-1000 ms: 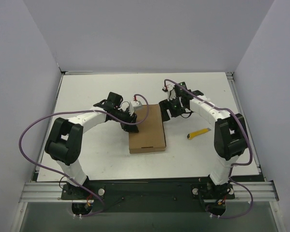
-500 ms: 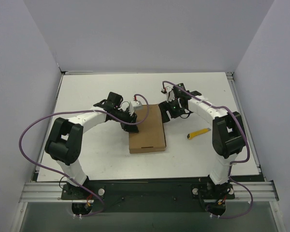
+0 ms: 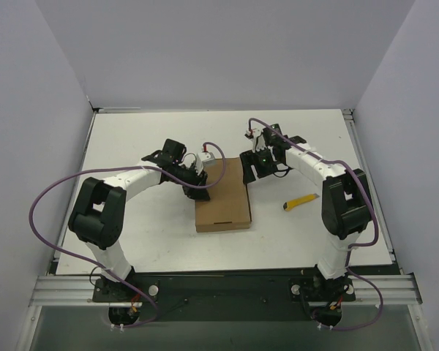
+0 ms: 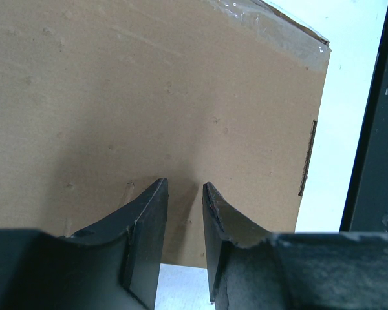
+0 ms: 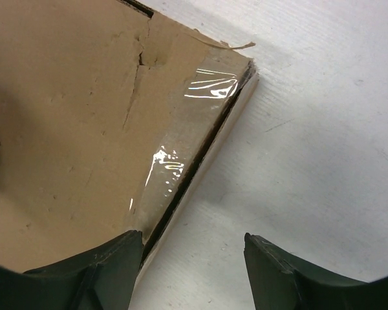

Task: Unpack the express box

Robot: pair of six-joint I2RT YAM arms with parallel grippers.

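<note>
Brown cardboard box [image 3: 222,194] lies mid-counter [image 3: 132,139], long axis running near to far. Left hand [image 4: 184,187] rests at its left edge, fingers narrowly apart, gripping nothing. Farther back, right hand [image 5: 194,242], wide open and empty, straddles the taped [image 5: 181,161] far-right corner, the better placed to lift the lid.

- Flat rectangular plain brown cardboard express box [image 3: 222,194]: even tan, unprinted, with one thin dark slot line [image 4: 307,158] on top.
- Glossy clear tape strip [image 5: 181,139], just ahead of the right gripper [image 5: 191,237]: colourless, with white glints.
- Left gripper [image 4: 184,186] and right gripper: matt black fingers.
- Small yellow utility knife [image 3: 301,202], outward of the right gripper: yellow with a dark tip.
- Flat white tabletop [image 3: 132,146]: plain white.
- Jointed arms [image 3: 128,178]: white with black joints, and purple cables [image 3: 40,201].
</note>
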